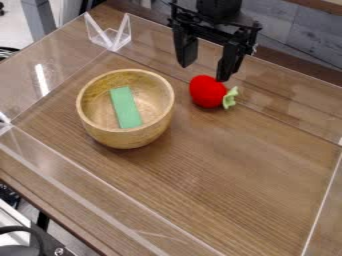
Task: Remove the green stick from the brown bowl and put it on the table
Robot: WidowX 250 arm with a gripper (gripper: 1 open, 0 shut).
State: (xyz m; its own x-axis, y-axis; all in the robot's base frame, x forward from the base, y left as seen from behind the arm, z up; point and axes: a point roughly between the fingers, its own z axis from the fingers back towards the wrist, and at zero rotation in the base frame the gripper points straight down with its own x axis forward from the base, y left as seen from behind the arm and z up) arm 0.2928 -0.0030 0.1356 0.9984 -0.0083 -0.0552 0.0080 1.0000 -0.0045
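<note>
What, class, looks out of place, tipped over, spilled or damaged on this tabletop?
Only one thing stands out: the green stick lies flat inside the brown bowl rather than on the table. The red strawberry toy lies on its side, leaf to the right. Nothing looks spilled or broken. The claw hangs open above the toy.

One brown bowl (126, 108) stood on the table (241, 170), toward its left edge. One green stick (126, 107) lay inside that bowl, and no second stick showed anywhere on the tabletop. One red strawberry toy (209, 92) sat near the far edge, with a single green leaf at its right side. One gripper (205, 62) was in view, with two dark fingers spread apart. One small clear acrylic piece (107, 32) stood up at the far left corner. That made three loose things on the table in all: a bowl, a stick and a toy.
</note>
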